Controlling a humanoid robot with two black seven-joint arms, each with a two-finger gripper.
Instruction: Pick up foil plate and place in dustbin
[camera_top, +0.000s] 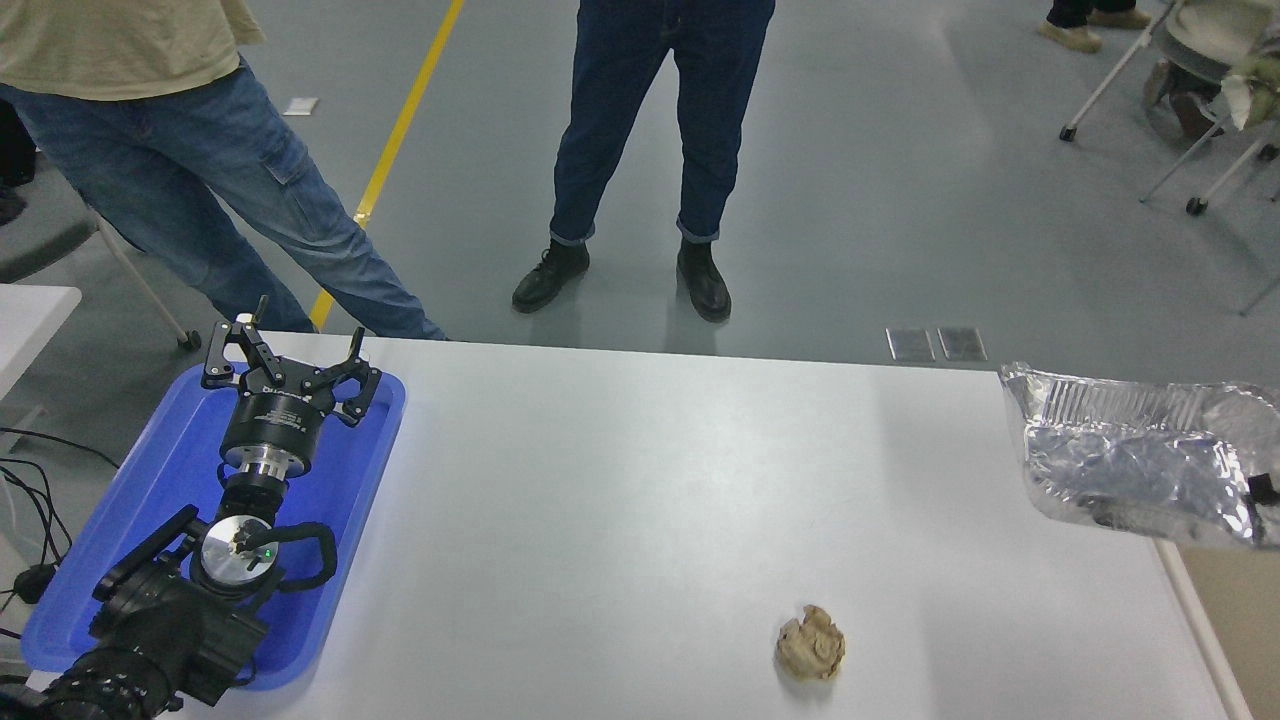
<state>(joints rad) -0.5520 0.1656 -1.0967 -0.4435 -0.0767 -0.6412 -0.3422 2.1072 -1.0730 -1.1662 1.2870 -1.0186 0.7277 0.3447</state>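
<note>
The foil plate (1120, 450) is shiny, crinkled silver and hangs tilted in the air at the right edge, above the table's right end and the dustbin. Only a small black part of my right gripper (1262, 489) shows at the plate's right side, holding it up. The dustbin (1240, 610) is tan with a cream rim; only its lower part shows below the plate, the rest is hidden. My left gripper (290, 365) is parked open over the blue tray at the lower left.
A brown crumpled paper ball (810, 643) lies near the table's front edge. The blue tray (170, 470) sits at the left end. Two people's legs (640, 130) stand beyond the far edge. Chairs (1190, 90) stand at the top right.
</note>
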